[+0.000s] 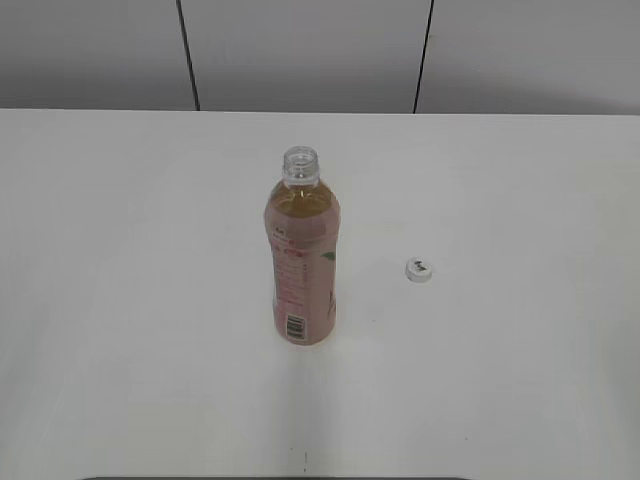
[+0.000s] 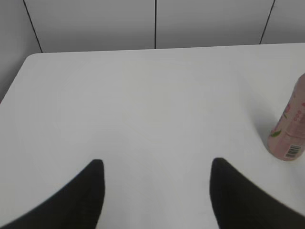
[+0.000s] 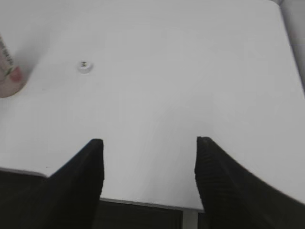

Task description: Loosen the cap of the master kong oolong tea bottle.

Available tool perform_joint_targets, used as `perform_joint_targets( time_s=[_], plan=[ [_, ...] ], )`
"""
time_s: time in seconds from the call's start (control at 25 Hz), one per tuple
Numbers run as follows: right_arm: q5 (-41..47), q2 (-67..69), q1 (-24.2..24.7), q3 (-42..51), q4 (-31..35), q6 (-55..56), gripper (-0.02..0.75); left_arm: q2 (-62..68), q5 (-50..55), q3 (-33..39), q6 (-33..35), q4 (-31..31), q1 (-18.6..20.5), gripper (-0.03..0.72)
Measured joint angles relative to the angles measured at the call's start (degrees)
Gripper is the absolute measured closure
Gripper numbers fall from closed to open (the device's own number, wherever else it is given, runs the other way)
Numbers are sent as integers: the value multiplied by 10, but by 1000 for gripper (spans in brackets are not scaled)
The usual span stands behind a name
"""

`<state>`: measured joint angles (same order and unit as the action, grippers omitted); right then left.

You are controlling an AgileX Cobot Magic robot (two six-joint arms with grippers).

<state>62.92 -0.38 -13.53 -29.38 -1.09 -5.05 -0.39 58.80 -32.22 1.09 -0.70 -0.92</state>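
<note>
Hovering over bare tabletop, the left gripper (image 2: 155, 191) shows its two dark fingers (image 2: 83, 200) spread wide apart with nothing between them, only the white table (image 2: 143, 105) beneath. At the right edge of the left wrist view stands the lower part of the master kong oolong tea bottle (image 2: 289, 129), its pink label and barcode facing the camera, well apart from the fingers. The right gripper (image 3: 148, 176) is likewise spread, its ribbed dark fingers (image 3: 214, 181) empty and hanging over the table's near edge (image 3: 143, 202). Farther out in the right wrist view, the cap (image 3: 85, 66) lies flat on the table surface, a small white disc with a dark mark on top, and beyond it at the left border sits the base of the bottle (image 3: 9, 76). From the exterior view neither arm is visible; the bottle (image 1: 302, 265) stands upright near the middle of the table (image 1: 120, 300), its clear threaded neck open at the top, amber tea reaching up to the shoulder just above the pink wrap. The cap (image 1: 418, 269) rests on the table to the bottle's right, apart from it and not touching, top side up. Behind the table runs a grey panelled wall (image 1: 300, 50) with dark vertical seams.
</note>
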Motion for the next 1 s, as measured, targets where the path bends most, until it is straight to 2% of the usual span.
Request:
perform_joint_targets(
  time_s=[0.16, 0.24, 1.0],
  plan=[
    [0, 0, 121, 0, 1, 0, 279, 0, 0, 0, 0, 1, 4, 254],
    [0, 0, 142, 0, 1, 0, 279, 0, 0, 0, 0, 1, 4, 254],
    [0, 0, 145, 0, 1, 0, 279, 0, 0, 0, 0, 1, 3, 254]
  ],
)
